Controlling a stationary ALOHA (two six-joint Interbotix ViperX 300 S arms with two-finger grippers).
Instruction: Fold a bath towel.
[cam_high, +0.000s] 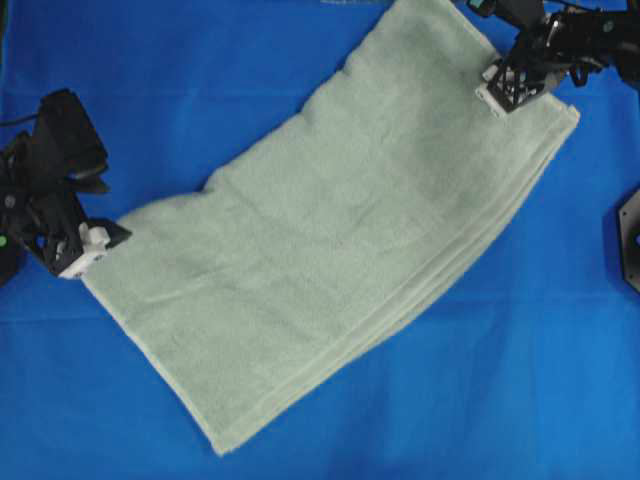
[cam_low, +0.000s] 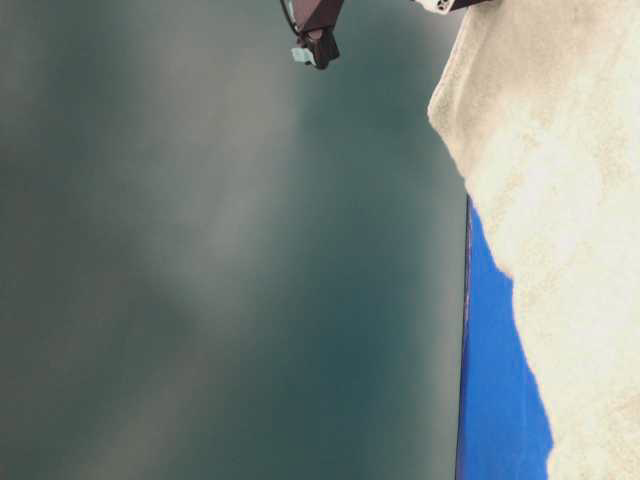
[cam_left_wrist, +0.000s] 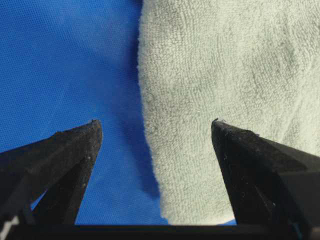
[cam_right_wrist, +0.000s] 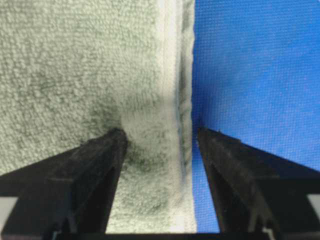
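Note:
The bath towel (cam_high: 340, 240) lies folded in layers, running diagonally across the blue cloth from lower left to upper right. My left gripper (cam_high: 98, 240) is at the towel's left corner. In the left wrist view it (cam_left_wrist: 156, 125) is open, with the towel's edge (cam_left_wrist: 225, 75) running between its fingers. My right gripper (cam_high: 505, 90) is at the towel's upper right corner. In the right wrist view it (cam_right_wrist: 160, 132) is open and straddles the hemmed edge (cam_right_wrist: 172, 75): one finger presses the terry, the other is over blue cloth.
Bright blue cloth (cam_high: 150, 80) covers the table around the towel. A black fixture (cam_high: 625, 240) sits at the right edge. The table-level view is mostly blurred teal, with the towel (cam_low: 560, 200) and blue cloth (cam_low: 495, 380) at its right.

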